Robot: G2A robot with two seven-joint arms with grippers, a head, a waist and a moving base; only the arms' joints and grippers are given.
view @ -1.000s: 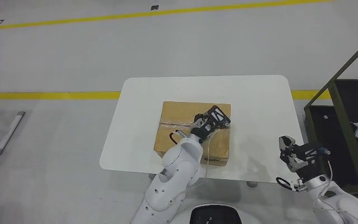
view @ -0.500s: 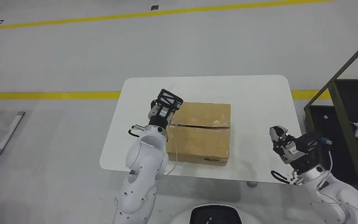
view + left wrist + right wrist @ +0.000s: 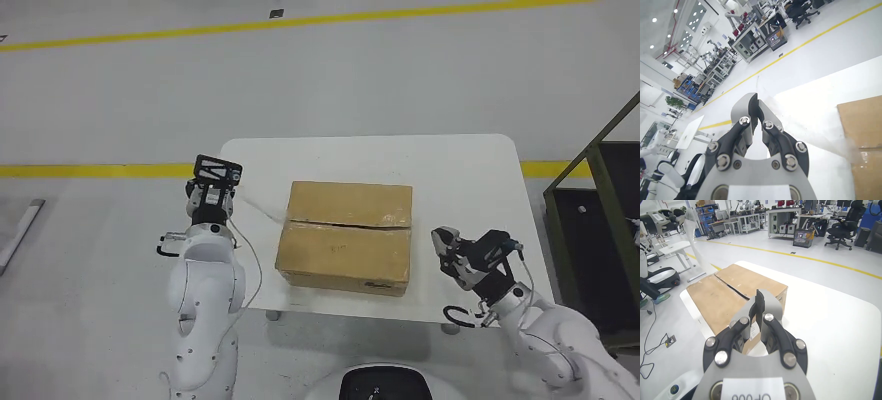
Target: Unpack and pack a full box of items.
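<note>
Now the left gripper (image 3: 214,172), pinching the clear tape (image 3: 695,251), has swung off the box (image 3: 345,235) and beyond the table (image 3: 470,170), so the mid-table box looks unsealed, while the right gripper (image 3: 447,245), pressed together empty, has neared it.

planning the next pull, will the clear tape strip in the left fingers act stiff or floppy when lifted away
Probably floppy: the tape strip curves and twists between the left gripper and the box. Likely very light, being thin and see-through. It may cling, since its far end looks stuck to the box.
</note>
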